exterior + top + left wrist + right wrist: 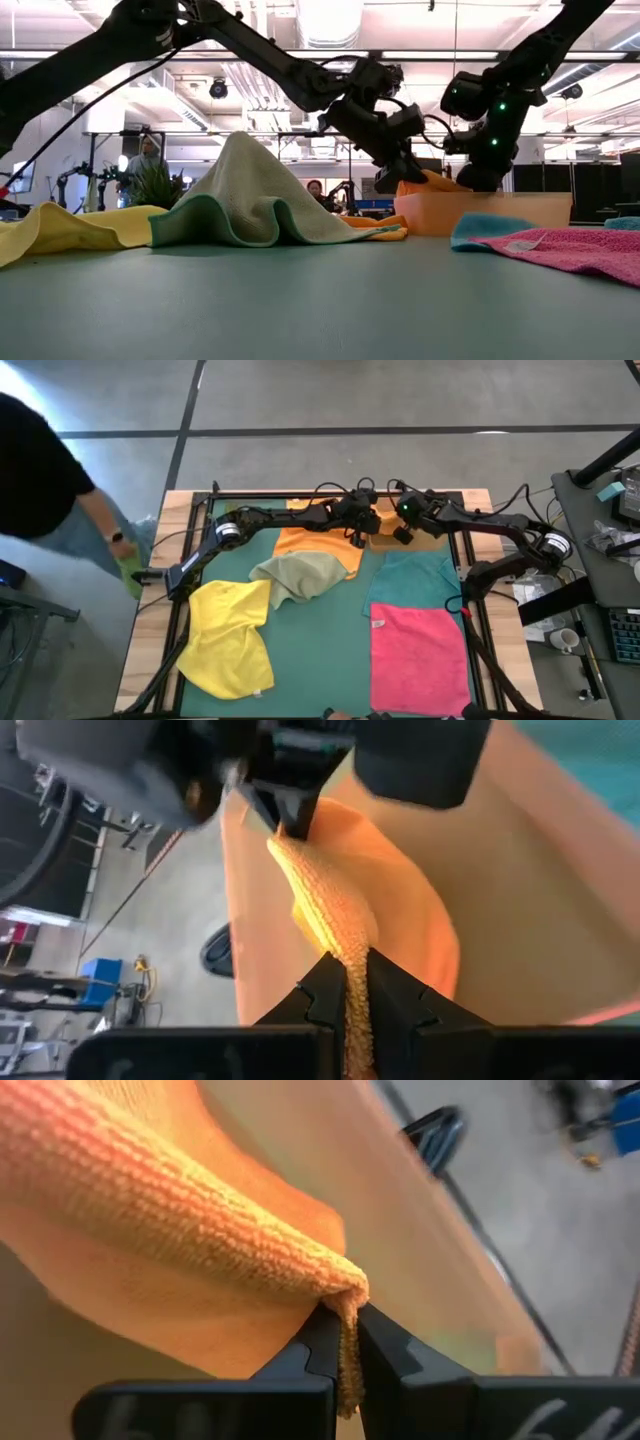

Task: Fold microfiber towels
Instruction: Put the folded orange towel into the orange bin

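Both pinching one orange towel (330,915) above the tray (520,212) at the bench's far edge: left tool (357,982) clamped on one end, right tool (345,1342) on the other. Stretched between them along the left-right axis, both arms equally near. Other towels spread nearer, untouched.
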